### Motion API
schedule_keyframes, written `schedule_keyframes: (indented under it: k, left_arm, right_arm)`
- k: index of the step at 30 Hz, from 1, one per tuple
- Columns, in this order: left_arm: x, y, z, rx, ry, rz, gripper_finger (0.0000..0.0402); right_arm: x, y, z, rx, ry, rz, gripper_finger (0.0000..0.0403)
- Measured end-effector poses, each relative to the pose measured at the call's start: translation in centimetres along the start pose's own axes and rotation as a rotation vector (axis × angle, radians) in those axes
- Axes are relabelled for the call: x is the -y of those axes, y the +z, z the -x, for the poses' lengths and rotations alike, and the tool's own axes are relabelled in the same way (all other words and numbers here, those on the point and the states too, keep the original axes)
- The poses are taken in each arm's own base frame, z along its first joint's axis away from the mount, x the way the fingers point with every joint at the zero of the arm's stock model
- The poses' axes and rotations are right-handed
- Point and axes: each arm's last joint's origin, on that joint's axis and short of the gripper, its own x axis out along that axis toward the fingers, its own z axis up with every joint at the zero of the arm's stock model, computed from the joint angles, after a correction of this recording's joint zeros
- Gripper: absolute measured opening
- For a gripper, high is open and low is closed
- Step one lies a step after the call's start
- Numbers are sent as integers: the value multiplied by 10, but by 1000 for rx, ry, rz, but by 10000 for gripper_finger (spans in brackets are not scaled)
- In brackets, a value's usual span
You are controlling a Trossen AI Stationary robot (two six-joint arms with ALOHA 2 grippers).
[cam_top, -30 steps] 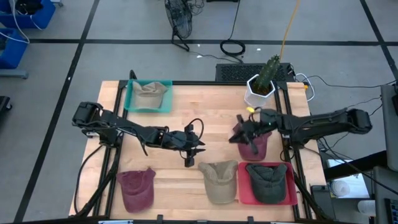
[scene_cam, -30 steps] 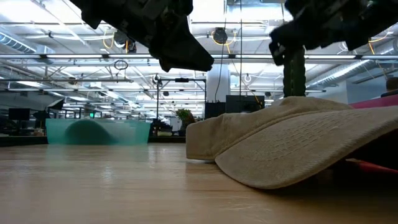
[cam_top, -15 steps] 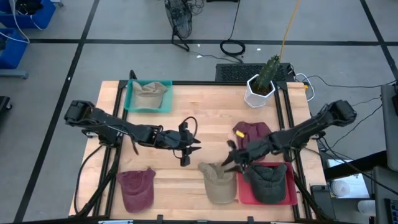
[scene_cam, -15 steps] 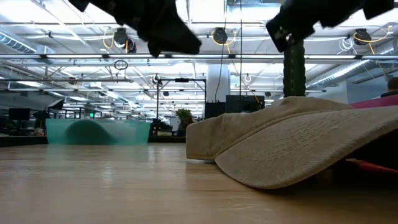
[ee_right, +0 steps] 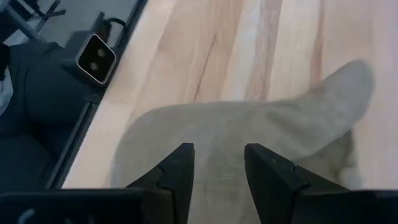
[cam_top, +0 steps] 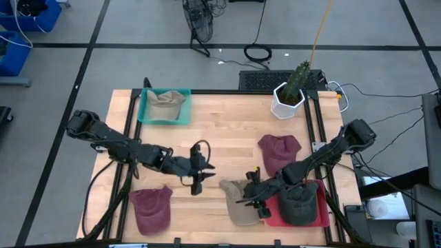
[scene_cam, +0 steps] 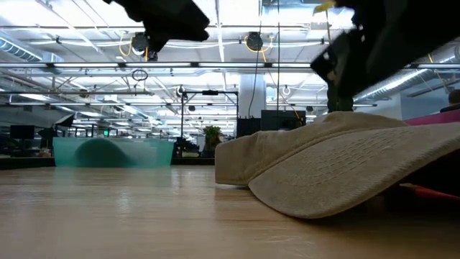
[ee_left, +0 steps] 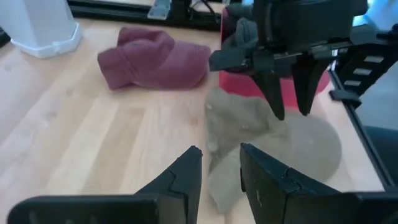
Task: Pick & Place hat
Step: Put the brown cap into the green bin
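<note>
Overhead arrangement of a wooden bench (cam_top: 227, 138) carrying five hats. The tan hat (cam_top: 242, 200) lies at about 6 o'clock on the bench, its 3 o'clock edge just beside a red tray (cam_top: 272, 212) that holds a dark grey hat (cam_top: 300, 201). The right gripper (cam_top: 249, 195) hangs directly over the tan hat, its jaws parted with the cloth showing between them in the right wrist view (ee_right: 249, 140); nothing is grasped. The right arm reaches in from the 4 o'clock side of the bench, passing over the red tray. The left gripper (cam_top: 196, 180) waits above bare wood near the centre, at the 9 o'clock side of the tan hat and apart from it; its jaws stand a little apart and grasp nothing, as the left wrist view (ee_left: 219, 169) shows. A maroon hat (cam_top: 279, 151) lies on the bench at about 3 o'clock, beyond the red tray. A second maroon hat (cam_top: 151, 209) lies at about 7 o'clock. A teal tray (cam_top: 146, 114) at about 11 o'clock holds a beige hat (cam_top: 166, 101). A white pot with a cactus (cam_top: 291, 96) stands at about 1 o'clock.
</note>
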Motion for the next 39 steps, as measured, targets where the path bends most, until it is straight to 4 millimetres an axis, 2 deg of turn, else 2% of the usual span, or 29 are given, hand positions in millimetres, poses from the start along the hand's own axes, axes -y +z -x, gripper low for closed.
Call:
schedule_keyframes:
  k: [9, 16, 21, 28, 30, 34, 39]
  left_arm:
    - [29, -12, 10, 26, 60, 8, 113]
    - [38, -15, 15, 43, 79, -13, 113]
    - [36, -14, 14, 42, 88, -24, 113]
    - [32, -16, 13, 11, 108, -39, 113]
    - [32, -17, 13, 5, 110, -42, 113]
    - [32, -18, 13, 1, 110, -42, 113]
    - [31, -18, 13, 1, 111, -40, 113]
  right_arm:
    - [5, -18, -28, -84, -66, -75, 170]
    - [4, -16, -26, -71, -58, -42, 165]
    - [3, -8, -19, 1, -81, 50, 128]
    - [7, -6, -19, 7, -92, 86, 23]
    - [8, -5, -19, 8, -94, 75, 7]
    - [8, -5, -19, 10, -96, 56, 26]
    - [8, -5, -19, 10, -94, 43, 70]
